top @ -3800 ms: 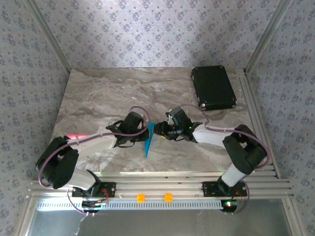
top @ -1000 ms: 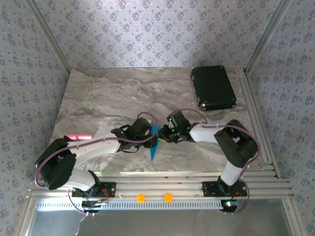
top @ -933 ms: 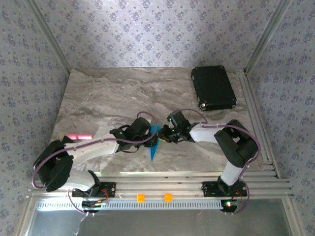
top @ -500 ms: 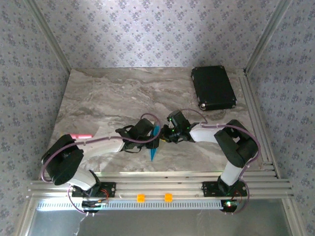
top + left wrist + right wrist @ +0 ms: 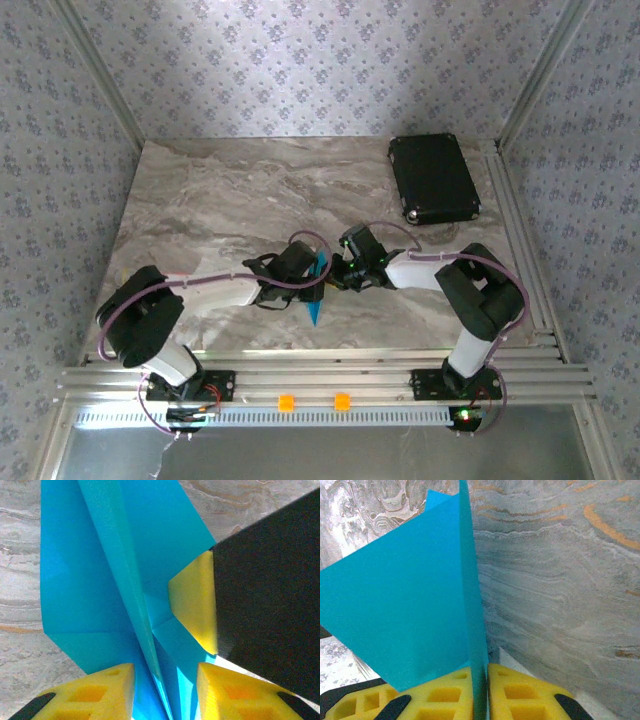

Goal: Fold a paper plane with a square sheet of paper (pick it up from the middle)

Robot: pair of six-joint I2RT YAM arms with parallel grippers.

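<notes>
Late fold, likely a wing crease. Paper plane (image 5: pixel 316 306) stands on edge at the near middle of the table (image 5: pixel 200 200), between both arms. Right gripper (image 5: pixel 480 680) clenched on its keel. Left gripper (image 5: pixel 165 672) parted, straddling the centre ridge without pinching it. Next move probably calls for the left to close gently and press the wing down without tearing

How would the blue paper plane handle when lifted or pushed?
Probably light and floppy: the paper plane is thin, standing upright where the right gripper pinches it. Its creases likely stiffen it lengthwise. It may slide on the smooth table.

paper plane (image 5: pixel 316 306): mid-table (image 5: pixel 200 200) | left gripper (image 5: pixel 165 690) left of it, right gripper (image 5: pixel 480 692) right | case (image 5: pixel 433 178): far-right corner
</notes>
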